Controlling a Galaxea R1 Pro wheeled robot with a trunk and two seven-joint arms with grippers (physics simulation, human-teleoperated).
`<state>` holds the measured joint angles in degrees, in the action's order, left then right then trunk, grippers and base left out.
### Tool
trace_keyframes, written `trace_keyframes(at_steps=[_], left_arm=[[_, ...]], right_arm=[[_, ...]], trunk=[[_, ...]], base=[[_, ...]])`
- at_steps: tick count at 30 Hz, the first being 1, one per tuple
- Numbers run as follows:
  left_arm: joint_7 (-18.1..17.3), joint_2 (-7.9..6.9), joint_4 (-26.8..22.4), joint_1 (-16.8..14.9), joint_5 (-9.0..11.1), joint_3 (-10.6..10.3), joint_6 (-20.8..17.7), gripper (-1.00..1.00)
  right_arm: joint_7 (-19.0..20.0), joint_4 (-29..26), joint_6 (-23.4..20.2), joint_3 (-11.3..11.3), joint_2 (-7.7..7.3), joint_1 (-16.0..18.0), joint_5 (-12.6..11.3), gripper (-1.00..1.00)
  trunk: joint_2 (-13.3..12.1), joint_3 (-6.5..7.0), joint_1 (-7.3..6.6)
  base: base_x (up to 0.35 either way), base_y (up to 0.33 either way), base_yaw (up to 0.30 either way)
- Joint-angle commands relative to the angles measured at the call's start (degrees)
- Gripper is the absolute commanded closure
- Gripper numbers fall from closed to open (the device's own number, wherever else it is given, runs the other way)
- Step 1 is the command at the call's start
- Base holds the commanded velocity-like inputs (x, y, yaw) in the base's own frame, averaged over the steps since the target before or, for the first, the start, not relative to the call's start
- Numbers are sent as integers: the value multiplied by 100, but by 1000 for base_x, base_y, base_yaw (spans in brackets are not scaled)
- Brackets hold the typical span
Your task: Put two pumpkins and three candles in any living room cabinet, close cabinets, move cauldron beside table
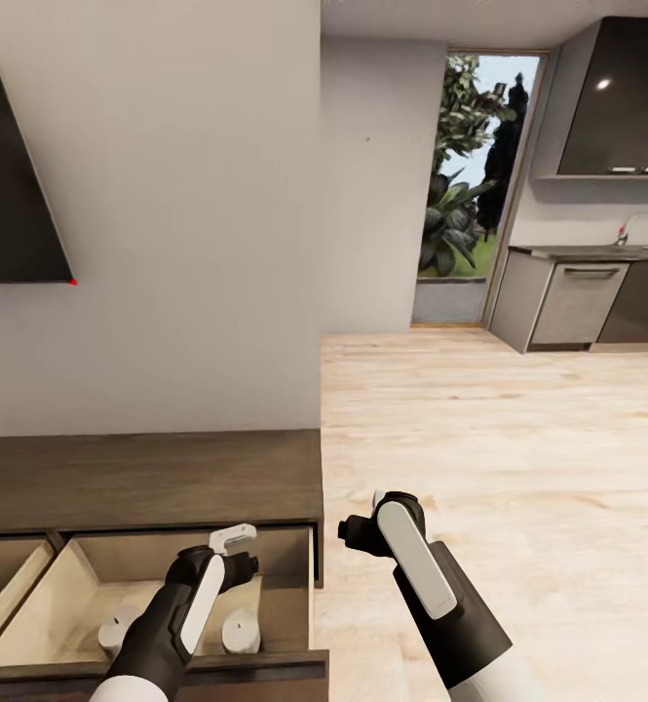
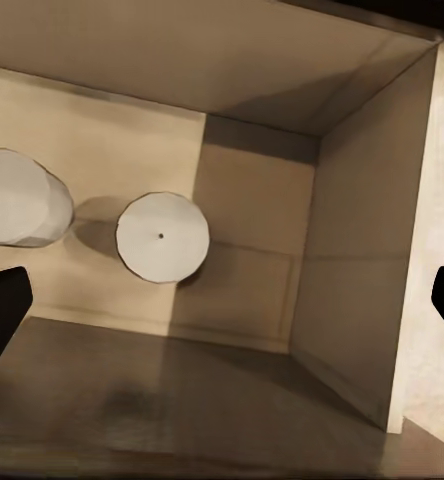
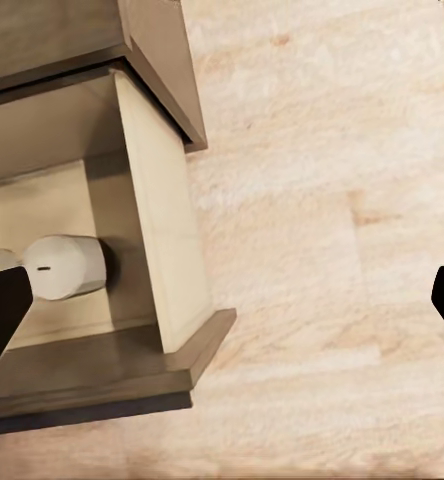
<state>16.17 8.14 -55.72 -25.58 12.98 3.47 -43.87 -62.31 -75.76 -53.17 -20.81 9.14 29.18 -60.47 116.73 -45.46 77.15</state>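
Left gripper hovers, jaws wide and empty, over the open drawer of the cabinet — two candles inside; withdraw upward before closing. Right gripper: jaws wide.

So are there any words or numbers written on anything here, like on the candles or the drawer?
None can be read anywhere.
The two candles in the open drawer have plain tops, each with only a small dark wick mark.
The cabinet and the dark wall panel are bare.
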Motion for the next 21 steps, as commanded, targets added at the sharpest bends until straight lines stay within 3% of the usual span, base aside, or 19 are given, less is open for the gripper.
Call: trace_keyframes(at_steps=[1,11,21], left_arm=[[0,1,0,0,0,-1,0,-100],[1,2,0,0,3,-1,0,-100],[8,3,0,1,3,-3,-3,-100]], right_arm=[[0,0,0,2,0,0,0,-100],[0,0,0,2,0,0,0,-100],[0,3,0,1,0,0,0,-100]], trunk=[[-42,18,-23],[-443,198,-242],[-844,377,-462]], base=[[-22,0,0],[-7,0,0],[-149,0,0]])
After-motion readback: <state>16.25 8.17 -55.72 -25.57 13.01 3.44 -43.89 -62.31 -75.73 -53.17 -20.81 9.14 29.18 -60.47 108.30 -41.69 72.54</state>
